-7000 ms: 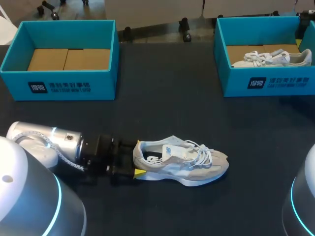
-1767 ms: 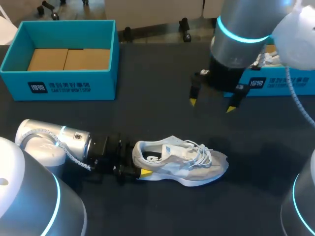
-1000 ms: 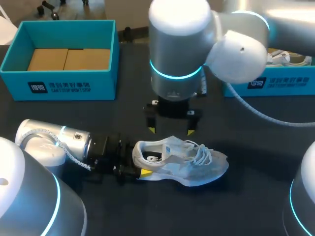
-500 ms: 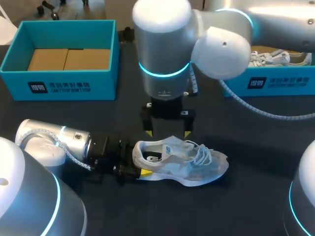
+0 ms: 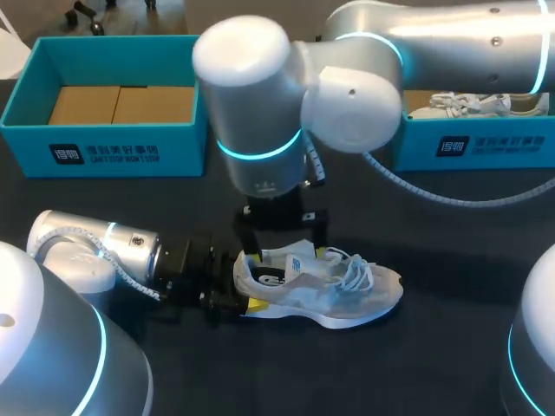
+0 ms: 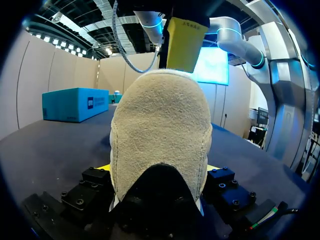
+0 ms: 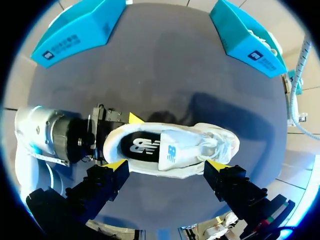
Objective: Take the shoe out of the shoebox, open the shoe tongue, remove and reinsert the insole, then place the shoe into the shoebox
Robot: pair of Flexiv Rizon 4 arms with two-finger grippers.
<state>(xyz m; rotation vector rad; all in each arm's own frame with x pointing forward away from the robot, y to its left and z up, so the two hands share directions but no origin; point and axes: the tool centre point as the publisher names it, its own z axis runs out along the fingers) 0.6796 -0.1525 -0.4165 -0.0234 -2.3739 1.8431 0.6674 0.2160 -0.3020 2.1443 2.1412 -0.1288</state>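
My left gripper [image 6: 159,172] clamps the heel of the white sneaker [image 5: 334,290] — it lies straight out ahead — while my right gripper [image 7: 166,167] hangs just over its collar, fingers spread wide.

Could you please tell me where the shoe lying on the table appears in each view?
Head view: the shoe lies on the table, lower middle, below the right pincer.
Left wrist view: its heel fills the middle, between the left pincer's fingers.
Right wrist view: whole, seen from above, under the open right pincer.
Shared landmark: the left pincer shut on the heel.
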